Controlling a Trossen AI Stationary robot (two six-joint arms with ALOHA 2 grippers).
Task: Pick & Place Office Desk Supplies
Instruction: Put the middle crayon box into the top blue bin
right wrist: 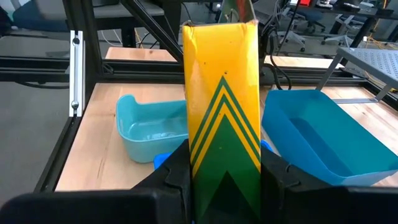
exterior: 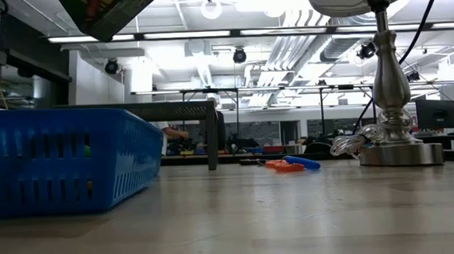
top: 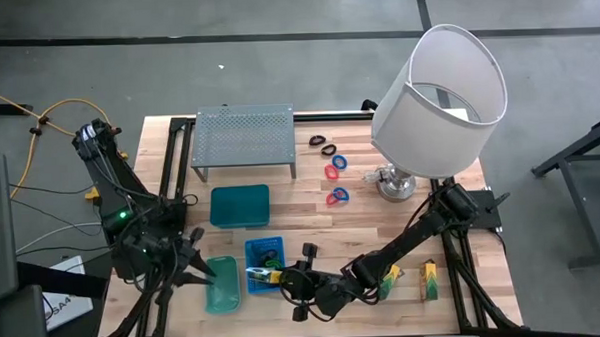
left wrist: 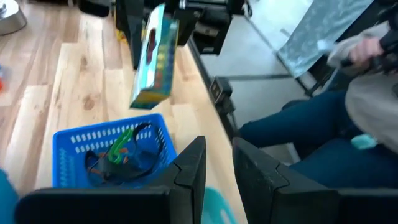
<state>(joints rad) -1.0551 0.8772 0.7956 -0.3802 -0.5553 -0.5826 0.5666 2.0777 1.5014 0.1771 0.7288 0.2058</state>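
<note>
Yellow-green packet (right wrist: pixel 222 118) pinched upright in the right gripper (right wrist: pixel 224 171), over the blue basket (top: pixel 263 252).

Seen from above, the basket sits at 6 o'clock on the wooden table (top: pixel 312 213), with black loops inside. The left gripper (left wrist: pixel 217 165) hovers at 8 o'clock by the light teal tray (top: pixel 222 284), fingers slightly apart, empty. Red and blue rings (top: pixel 336 167) lie near centre; two more packets (top: pixel 428 279) lie at 4 o'clock.

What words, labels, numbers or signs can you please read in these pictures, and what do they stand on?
None can be read.
The yellow-green packet held in the right pincer shows only green chevron stripes, no lettering, on its face in the right wrist view.
Its printed face in the left wrist view is too blurred to read.
The paper beside the table carries print too small to read.
</note>
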